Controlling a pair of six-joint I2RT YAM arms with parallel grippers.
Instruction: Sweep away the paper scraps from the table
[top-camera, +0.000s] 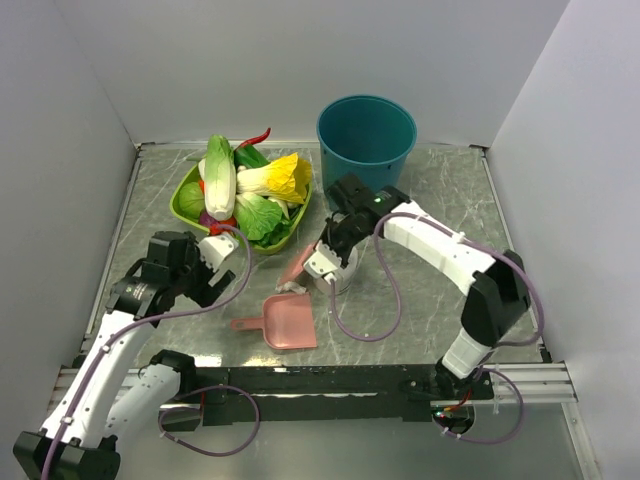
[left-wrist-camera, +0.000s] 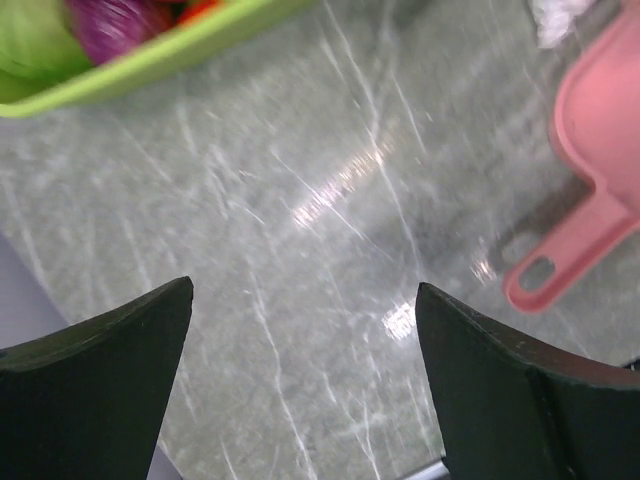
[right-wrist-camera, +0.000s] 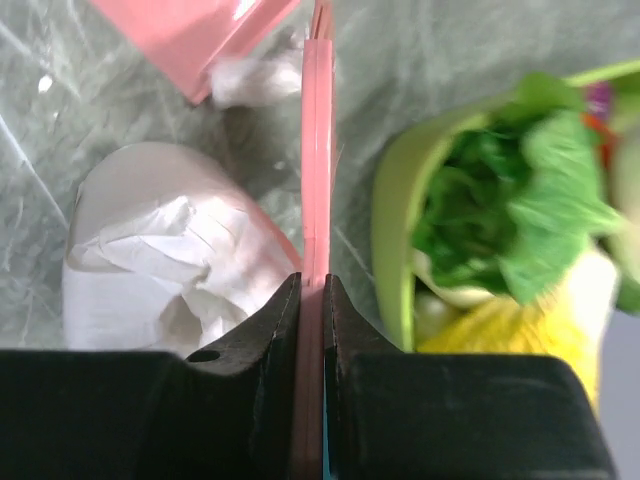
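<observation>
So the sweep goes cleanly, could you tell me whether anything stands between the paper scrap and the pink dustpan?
Nothing visible does: the paper scrap lies right by the dustpan; the tissue roll stands aside.

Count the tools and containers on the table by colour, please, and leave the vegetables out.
Pink: 2, the dustpan and the flat sweeper in the right pincer.
Teal: 1, the bucket.
Green: 1, the tray.
Total: 4.
</observation>
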